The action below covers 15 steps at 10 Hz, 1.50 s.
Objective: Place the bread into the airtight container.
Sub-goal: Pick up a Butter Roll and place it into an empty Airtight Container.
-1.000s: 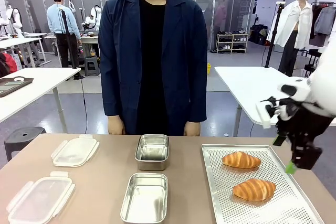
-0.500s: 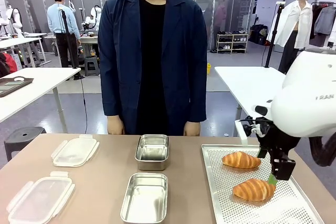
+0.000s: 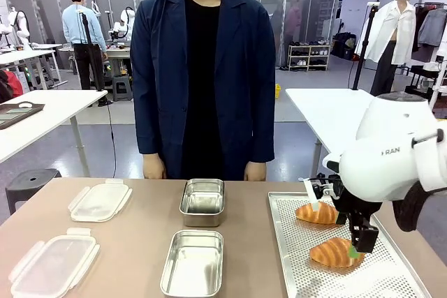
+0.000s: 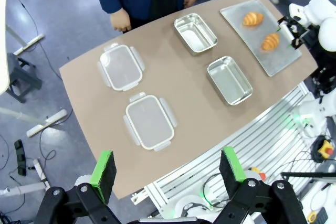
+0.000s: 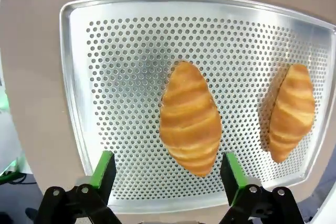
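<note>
Tabletop tray [image 3: 297,273]: near bread [image 3: 328,252], long axis left-right, under right jaws, apart; left jaws apart.

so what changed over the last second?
The right arm swung in from the table's right edge and came down over the near croissant on the tray; the right tool is open above it, nothing gripped. Unmoved: that croissant, the far croissant, the near container, the far container, the lids, the person.
</note>
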Motion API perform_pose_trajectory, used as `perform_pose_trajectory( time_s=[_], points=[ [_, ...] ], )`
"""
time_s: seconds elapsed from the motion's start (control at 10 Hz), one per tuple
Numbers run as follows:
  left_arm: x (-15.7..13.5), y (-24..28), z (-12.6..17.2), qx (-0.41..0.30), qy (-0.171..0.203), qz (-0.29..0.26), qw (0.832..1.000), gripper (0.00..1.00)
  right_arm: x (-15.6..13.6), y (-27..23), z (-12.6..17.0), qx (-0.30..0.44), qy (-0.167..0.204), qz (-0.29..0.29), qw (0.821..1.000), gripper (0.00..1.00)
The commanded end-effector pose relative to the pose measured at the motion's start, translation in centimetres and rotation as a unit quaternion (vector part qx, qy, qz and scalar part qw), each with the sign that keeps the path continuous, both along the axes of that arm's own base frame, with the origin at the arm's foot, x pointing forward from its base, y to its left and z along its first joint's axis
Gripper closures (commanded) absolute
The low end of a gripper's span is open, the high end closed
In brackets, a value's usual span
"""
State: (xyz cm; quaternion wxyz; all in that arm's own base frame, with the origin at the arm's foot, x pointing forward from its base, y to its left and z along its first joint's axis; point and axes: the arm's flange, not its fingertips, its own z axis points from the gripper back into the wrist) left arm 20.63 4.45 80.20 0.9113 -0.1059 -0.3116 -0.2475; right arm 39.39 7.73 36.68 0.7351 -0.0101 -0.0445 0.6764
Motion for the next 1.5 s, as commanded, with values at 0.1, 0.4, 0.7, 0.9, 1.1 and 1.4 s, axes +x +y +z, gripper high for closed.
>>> perform_pose_trajectory(
  time_s=[0.1, 0.4, 0.7, 0.9, 1.1, 1.4],
  points=[
    [-0.1, -0.1, 0.3, 0.0, 0.003, -0.007, 1.0, 0.0, -0.3, -0.2, -3.1, -0.007, -0.016, 0.016, 1.0, 0.0],
    [-0.1, -0.1, 0.3, 0.0, 0.003, -0.007, 1.0, 0.0, 0.8, -0.2, -5.0, 0.008, -0.022, 0.029, 0.999, 0.0],
    [-0.1, -0.1, 0.3, 0.0, 0.003, -0.007, 1.0, 0.0, 1.8, -0.2, -6.4, 0.006, -0.016, 0.026, 1.0, 0.0],
    [-0.1, -0.1, 0.3, 0.0, 0.003, -0.007, 1.0, 0.0, 2.3, 0.0, -6.6, 0.008, -0.018, 0.036, 0.999, 0.0],
    [-0.1, -0.1, 0.3, 0.0, 0.003, -0.007, 1.0, 0.0, 2.7, -0.2, -7.6, 0.007, -0.003, 0.032, 0.999, 0.0],
    [-0.1, -0.1, 0.3, 0.0, 0.003, -0.007, 1.0, 0.0, 3.1, -0.2, -7.7, 0.006, -0.006, 0.033, 0.999, 0.33]
  ],
)
